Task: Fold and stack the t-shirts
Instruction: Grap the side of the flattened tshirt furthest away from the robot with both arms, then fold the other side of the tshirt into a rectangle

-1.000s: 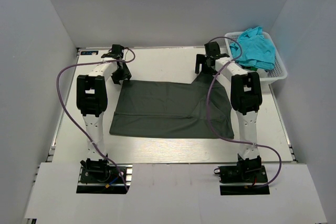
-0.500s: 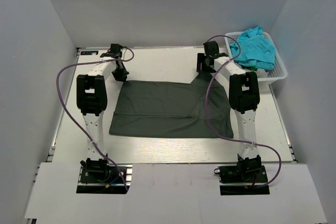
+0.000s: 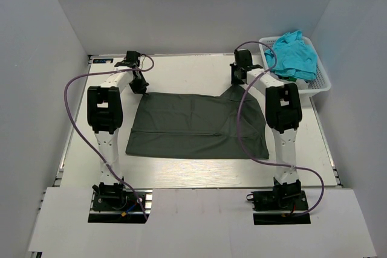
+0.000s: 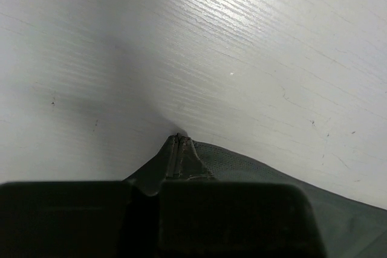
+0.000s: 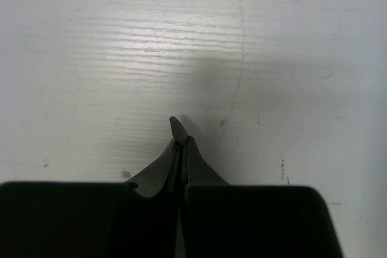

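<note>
Both pairs of jaws have closed since a second ago, when they stood open over the far corners of the cloth; the left closed first, the right only just now.

Left gripper (image 4: 148, 190): fingers pressed together on the far-left corner of the dark grey t-shirt (image 3: 193, 126). A hemmed tip of fabric pokes out past the fingertips, and the rest trails off to the right on the table (image 4: 254, 58).

Right gripper (image 5: 180, 187): fingers clamped on the far-right corner of the same shirt. A small peak of cloth stands up between the pads, with bare tabletop all around it.

The shirt lies spread flat in the middle of the table between the two arms, with one long crease running across it. Its near edge is free, and its right side is partly hidden from above by the right arm and its purple cable (image 3: 240, 126).

The white basket (image 3: 325, 83) sits at the far-right corner of the table, just beside the right arm's elbow. The turquoise t-shirts (image 3: 294, 55) are heaped in it and hang over its rim. The basket is apart from the dark shirt.

The left arm's cable loops out wide to the left, off the cloth.
</note>
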### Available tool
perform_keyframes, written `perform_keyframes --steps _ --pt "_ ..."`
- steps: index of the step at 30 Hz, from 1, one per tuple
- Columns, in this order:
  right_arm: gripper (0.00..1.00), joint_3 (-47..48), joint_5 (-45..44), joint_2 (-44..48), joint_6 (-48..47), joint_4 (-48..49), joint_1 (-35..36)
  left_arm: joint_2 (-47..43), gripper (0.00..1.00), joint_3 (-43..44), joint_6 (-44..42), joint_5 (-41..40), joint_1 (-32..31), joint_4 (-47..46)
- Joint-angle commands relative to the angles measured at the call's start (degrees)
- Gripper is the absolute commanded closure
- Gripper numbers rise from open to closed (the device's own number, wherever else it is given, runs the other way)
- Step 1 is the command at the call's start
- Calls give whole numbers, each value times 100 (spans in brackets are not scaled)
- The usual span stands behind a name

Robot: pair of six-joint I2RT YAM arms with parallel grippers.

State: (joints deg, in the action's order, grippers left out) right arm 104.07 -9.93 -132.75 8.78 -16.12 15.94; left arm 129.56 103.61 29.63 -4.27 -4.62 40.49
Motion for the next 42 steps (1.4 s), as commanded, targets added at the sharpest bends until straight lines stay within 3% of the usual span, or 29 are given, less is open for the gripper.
perform_keyframes --steps 1,10,16,29,34,37,38,39,40,41,42 --pt "100 -455 -9 906 -112 503 75 -554 100 -25 -97 -109 -39 170" --pt "100 -2443 352 2938 -218 1243 181 -1572 100 -763 -186 -4 -39 82" --pt "100 -3856 475 4220 -60 1357 269 -2373 100 -1781 -185 49 -39 -182" --pt "100 -5860 369 6496 440 1077 488 -3674 100 -3311 8 -152 -144 -129" --pt "100 -6934 404 7236 1161 980 594 -3850 99 -3778 201 -433 -144 187" --pt "90 -7532 772 7640 1792 637 655 -3973 61 -3972 534 -915 -144 652" --pt "80 -7611 861 7919 1899 393 682 -3973 32 -4033 605 -1048 -144 992" --pt "46 -7856 1123 8027 2187 164 699 -4086 16 -4033 684 -1258 -144 1170" --pt "25 -7919 1195 8115 2277 40 699 -4166 0 -4033 685 -1260 -92 1320" --pt "10 -7972 1213 8385 2321 -344 708 -4254 0 -4033 737 -1365 -91 1513" --pt "10 -7938 1083 8484 2417 -461 700 -4359 0 -4033 737 -1435 -39 1593"
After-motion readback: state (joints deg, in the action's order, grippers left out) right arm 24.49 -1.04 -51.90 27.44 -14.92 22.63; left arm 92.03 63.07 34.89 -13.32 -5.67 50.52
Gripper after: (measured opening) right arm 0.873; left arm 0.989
